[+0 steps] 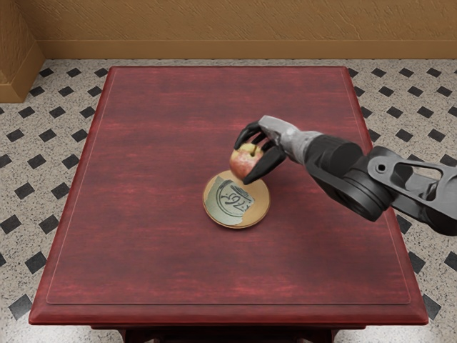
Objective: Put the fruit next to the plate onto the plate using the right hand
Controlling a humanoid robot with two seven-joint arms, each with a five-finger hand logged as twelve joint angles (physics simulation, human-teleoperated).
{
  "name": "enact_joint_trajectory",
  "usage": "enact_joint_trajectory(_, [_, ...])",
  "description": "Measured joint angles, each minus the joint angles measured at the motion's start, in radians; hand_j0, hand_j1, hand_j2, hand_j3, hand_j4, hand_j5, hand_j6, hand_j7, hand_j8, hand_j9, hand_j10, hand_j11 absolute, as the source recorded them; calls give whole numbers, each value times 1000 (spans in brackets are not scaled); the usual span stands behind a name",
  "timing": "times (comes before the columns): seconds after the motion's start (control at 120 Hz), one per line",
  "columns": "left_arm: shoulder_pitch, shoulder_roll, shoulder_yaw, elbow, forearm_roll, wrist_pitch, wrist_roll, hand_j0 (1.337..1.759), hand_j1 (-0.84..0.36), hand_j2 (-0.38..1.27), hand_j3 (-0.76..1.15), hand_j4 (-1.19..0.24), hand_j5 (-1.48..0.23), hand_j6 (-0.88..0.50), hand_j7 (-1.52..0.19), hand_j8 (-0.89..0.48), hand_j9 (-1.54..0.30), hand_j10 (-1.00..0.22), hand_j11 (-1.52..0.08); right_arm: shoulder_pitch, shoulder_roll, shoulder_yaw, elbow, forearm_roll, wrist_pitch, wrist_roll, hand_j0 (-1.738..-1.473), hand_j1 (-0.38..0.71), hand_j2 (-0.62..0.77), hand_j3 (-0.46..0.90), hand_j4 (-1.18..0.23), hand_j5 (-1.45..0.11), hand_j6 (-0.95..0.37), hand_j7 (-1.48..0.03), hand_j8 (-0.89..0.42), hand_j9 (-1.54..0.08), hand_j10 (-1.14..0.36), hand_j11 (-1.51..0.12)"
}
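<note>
Below, a dark red table (178,114) stands on checked floor (43,179); right hand (268,146) grasps the apple (243,163) beside the plate (235,204).

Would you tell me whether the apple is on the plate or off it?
Cannot tell for sure: the right robot hand grips the apple at the far rim of the plate, and any contact between them is hidden.

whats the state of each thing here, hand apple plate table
right robot hand, shut on the apple, fingers curled around it
apple, held in the hand at the plate's far rim; cannot tell if it touches the plate
plate, lying flat and face up on the table
table, standing level, bearing the plate
</note>
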Motion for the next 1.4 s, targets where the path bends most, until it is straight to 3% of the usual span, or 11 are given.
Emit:
enact_joint_trajectory(0.075, [0,0,0,0,0,0,0,1658,337,2,0,-10,-13,-10,-13,-10,-13,-10,-13,-2,3,-1,1,3,16,-1,-1657,-60,49,0,-440,-769,-130,-646,-54,-746,-156,-772])
enact_joint_trajectory(0.167, [0,0,0,0,0,0,0,1658,337,2,0,-10,-13,-10,-13,-10,-13,-10,-13,-1,12,0,2,6,26,-2,-1657,-165,32,0,-281,-491,-83,-412,-34,-476,-100,-493])
enact_joint_trajectory(0.392, [0,0,0,0,0,0,0,1658,337,2,0,-10,-13,-10,-13,-10,-13,-10,-13,-8,-66,111,-10,47,114,-2,-1658,-288,11,0,-94,-163,-29,-137,-12,-158,-34,-164])
enact_joint_trajectory(0.483, [0,0,0,0,0,0,0,1658,337,2,0,-10,-13,-10,-13,-10,-13,-10,-13,-66,-117,232,-26,113,284,-2,-1658,-310,7,0,-60,-104,-19,-87,-8,-101,-22,-104])
enact_joint_trajectory(0.642, [0,0,0,0,0,0,0,1658,337,2,0,-10,-13,-10,-13,-10,-13,-10,-13,-258,-150,549,-55,198,651,-2,-1658,-332,4,0,-28,-48,-9,-40,-4,-47,-10,-48])
enact_joint_trajectory(0.767, [0,0,0,0,0,0,0,1658,337,2,0,-10,-13,-10,-13,-10,-13,-10,-13,-394,-153,738,-158,324,846,-2,-1658,-340,2,0,-15,-26,-5,-22,-2,-25,-6,-26])
enact_joint_trajectory(0.867, [0,0,0,0,0,0,0,1658,337,2,0,-10,-13,-10,-13,-10,-13,-10,-13,-462,-153,805,-283,466,898,-2,-1658,-344,2,0,-9,-16,-3,-13,-1,-15,-3,-16])
enact_joint_trajectory(0.992, [0,0,0,-1,0,0,0,1658,337,2,0,-10,-13,-10,-13,-10,-13,-10,-13,-528,-152,881,-361,570,920,-2,-1658,-346,1,0,-5,-9,-1,-7,0,-8,-2,-9])
enact_joint_trajectory(1.2, [-2,0,-3,0,1,0,0,1658,337,2,0,-10,-13,-10,-13,-10,-13,-10,-13,-699,-153,1101,-391,626,929,-2,-1658,-348,1,0,-1,-3,1,-3,1,-3,0,-3])
enact_joint_trajectory(1.4, [-2,0,-6,1,0,4,0,1658,337,2,0,-10,-13,-10,-13,-10,-13,-10,-13,-747,-153,1153,-388,645,930,-2,-1658,-349,1,0,0,-1,2,-1,1,-1,1,-1])
